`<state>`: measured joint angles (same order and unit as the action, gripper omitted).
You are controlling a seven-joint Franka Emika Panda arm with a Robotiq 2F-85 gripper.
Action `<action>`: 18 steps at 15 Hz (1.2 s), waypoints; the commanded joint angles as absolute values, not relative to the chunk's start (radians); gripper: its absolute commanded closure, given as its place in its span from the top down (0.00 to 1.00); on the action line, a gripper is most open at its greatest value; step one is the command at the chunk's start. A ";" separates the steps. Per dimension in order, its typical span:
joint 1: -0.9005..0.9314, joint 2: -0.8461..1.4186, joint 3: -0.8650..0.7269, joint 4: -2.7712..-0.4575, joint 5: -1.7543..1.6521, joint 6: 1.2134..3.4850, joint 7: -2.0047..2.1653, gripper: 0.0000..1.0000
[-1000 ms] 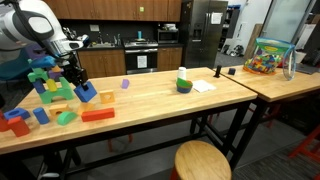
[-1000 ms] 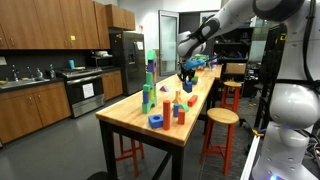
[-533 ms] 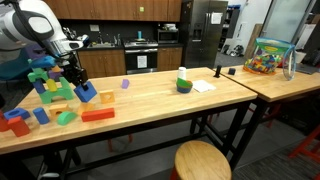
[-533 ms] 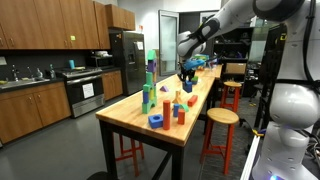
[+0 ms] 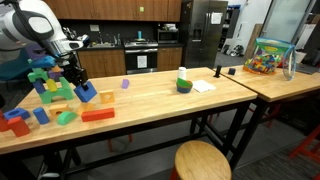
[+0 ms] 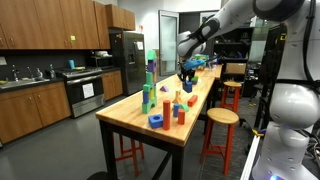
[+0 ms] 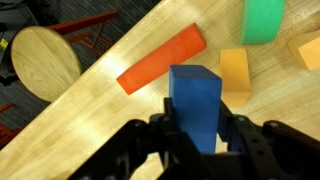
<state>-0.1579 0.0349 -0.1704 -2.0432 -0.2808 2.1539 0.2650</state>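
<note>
My gripper (image 7: 197,128) is shut on a blue block (image 7: 195,92), one finger on each side of it. It holds the block well above the wooden table (image 7: 110,120). In the wrist view a long red block (image 7: 160,60) lies beyond it, with an orange block (image 7: 234,72) and a green block (image 7: 263,20) further off. In an exterior view the gripper (image 5: 76,82) and blue block (image 5: 86,93) are at the table's left end, beside a stack of blue and green blocks (image 5: 45,80). The gripper also shows in an exterior view (image 6: 187,72).
Loose blocks lie about: red (image 5: 97,114), green (image 5: 65,117), orange (image 5: 105,97), purple (image 5: 125,84). A green bowl (image 5: 183,84) and white paper (image 5: 203,86) sit mid-table. A bin of toys (image 5: 268,55) stands far right. A round stool (image 7: 42,62) stands beside the table.
</note>
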 commanded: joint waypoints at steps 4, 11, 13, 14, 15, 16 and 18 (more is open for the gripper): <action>-0.158 0.035 -0.170 -2.041 -0.280 2.152 0.264 0.41; -0.158 0.035 -0.170 -2.041 -0.280 2.152 0.264 0.41; -0.158 0.035 -0.170 -2.041 -0.280 2.152 0.264 0.41; -0.158 0.035 -0.170 -2.041 -0.280 2.152 0.264 0.41; -0.158 0.035 -0.170 -2.041 -0.280 2.152 0.264 0.41; -0.158 0.035 -0.170 -2.041 -0.280 2.152 0.264 0.41; -0.158 0.032 -0.169 -2.050 -0.282 2.158 0.248 0.16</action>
